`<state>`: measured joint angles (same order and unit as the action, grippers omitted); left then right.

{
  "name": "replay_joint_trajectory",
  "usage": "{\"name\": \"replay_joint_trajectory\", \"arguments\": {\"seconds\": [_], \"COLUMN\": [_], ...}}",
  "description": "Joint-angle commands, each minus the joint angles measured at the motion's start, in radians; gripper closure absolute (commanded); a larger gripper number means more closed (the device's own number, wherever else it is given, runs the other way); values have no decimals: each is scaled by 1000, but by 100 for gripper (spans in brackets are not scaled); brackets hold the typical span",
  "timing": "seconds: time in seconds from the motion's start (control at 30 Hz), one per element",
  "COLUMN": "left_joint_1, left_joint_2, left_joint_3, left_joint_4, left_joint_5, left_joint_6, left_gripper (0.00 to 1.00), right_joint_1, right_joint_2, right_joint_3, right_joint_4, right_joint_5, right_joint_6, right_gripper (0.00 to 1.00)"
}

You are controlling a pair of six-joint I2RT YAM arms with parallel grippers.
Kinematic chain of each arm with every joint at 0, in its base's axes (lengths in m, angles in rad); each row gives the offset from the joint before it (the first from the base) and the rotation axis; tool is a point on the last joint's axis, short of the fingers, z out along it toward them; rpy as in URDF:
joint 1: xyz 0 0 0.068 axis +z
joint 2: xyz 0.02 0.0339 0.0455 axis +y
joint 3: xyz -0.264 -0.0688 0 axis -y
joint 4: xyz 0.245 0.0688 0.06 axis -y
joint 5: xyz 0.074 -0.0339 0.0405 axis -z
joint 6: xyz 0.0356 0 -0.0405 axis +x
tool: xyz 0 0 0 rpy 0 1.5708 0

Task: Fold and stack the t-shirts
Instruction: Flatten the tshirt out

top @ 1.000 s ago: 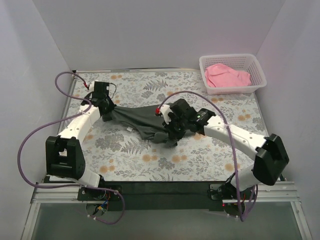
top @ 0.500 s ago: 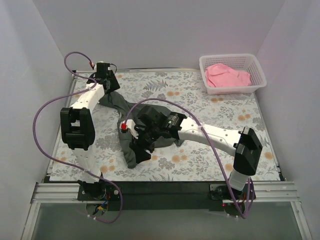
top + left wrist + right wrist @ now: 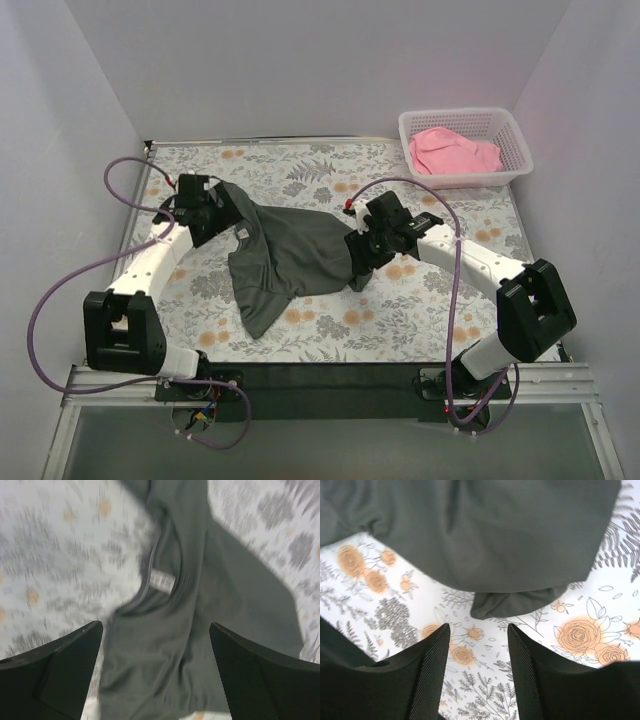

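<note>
Dark grey shirt lay loosely spread and rumpled mid tabletop, one end trailing toward 7 o'clock. Left fingers were spread wide above its collar and white label at the shirt's 10 o'clock side, pinching nothing. Right fingers stood apart too, empty, just off the shirt's 3 o'clock edge. Pink shirt sat bunched in the white basket at the 1 o'clock corner.
</note>
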<state>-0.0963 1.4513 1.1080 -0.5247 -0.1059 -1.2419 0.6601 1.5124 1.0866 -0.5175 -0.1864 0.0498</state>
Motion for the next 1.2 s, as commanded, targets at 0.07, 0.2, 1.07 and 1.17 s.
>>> {"name": "replay_joint_trajectory", "arguments": {"seconds": [0.07,0.2,1.07,1.17], "left_joint_1": [-52,-68,-112,-111], "left_joint_2": [-164,-178,-173,-198], "left_joint_3": [-259,-361,-381,-353], "left_joint_4": [-95,-92,-106,-139], "left_joint_5": [138,164,118,62], "left_joint_6": [-94,-120,-146,-139], "left_gripper": [18,25,100,100], "right_joint_1": [-68,-134,-195,-182], "right_joint_2": [-32,-38,52,66], "right_joint_3": [-80,-157,-321,-324], "right_joint_4": [143,220,419,436], "right_joint_5": [16,-34,-217,-232], "right_joint_6": [84,127,228,236], "right_gripper": [55,58,60,59]}}
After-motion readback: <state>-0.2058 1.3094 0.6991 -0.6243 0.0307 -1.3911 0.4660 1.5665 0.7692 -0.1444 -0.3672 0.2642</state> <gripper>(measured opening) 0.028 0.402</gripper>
